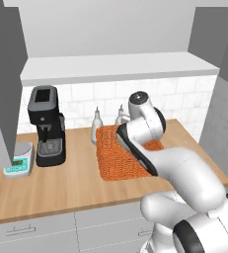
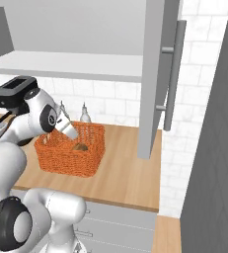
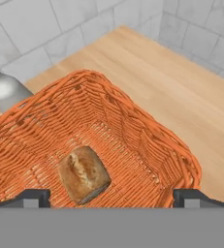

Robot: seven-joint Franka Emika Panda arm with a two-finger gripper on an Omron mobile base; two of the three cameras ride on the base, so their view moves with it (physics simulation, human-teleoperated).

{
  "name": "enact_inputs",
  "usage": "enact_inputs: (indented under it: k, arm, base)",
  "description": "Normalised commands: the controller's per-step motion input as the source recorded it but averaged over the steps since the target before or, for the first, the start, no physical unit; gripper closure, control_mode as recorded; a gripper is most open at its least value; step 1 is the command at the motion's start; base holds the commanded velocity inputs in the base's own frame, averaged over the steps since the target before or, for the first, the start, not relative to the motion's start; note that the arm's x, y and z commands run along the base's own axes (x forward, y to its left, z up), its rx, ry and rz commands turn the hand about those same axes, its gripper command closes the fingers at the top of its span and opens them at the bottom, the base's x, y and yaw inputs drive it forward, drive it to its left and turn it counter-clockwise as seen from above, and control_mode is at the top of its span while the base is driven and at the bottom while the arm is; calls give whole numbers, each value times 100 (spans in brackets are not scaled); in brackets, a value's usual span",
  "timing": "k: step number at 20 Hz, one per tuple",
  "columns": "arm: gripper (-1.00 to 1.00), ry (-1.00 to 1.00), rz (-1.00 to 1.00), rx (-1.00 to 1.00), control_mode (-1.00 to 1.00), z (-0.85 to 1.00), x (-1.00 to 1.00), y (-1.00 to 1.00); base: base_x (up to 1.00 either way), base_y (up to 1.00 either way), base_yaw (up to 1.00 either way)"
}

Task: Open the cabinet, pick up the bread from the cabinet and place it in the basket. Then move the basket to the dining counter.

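Item: bread (image 3: 83, 174). A small tan-brown lump with a rounded, cracked crust and a paler floury patch on top is being seen lying on the woven floor of the basket (image 3: 147, 140), near its middle, touching no wall. In the right base view the bread (image 2: 80, 147) is being glimpsed just over the near rim.

Item: basket (image 2: 71, 159). A boxy, open-topped container of orange wicker is being carried by the table (image 2: 130, 183), toward its back edge beside the white tiles, with two small bottles (image 2: 85, 114) just behind it.

Item: gripper (image 3: 111, 197). It is being held above the basket, pointing down into it; the jaws are being kept spread wide, nothing between them.

Item: cabinet (image 2: 155, 74). Pale grey; its door is being shown swung open, with a long vertical steel bar handle (image 2: 173, 74).
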Motion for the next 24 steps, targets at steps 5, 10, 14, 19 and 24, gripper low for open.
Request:
enact_inputs:
  k: [5,10,14,19,24]
  arm:
    - [-100,0,5,0,-100,2,-10,-34]
    - [-100,0,5,5,-100,4,0,-46]
    - [-100,11,11,11,-100,4,13,-27]
    - [-100,15,9,3,-100,-5,5,-24]
    - [-100,14,8,-3,-100,-31,9,-6]
  base:
    - [0,0,0]
    - [0,0,0]
    - [0,0,0]
    - [0,0,0]
    - [0,0,0]
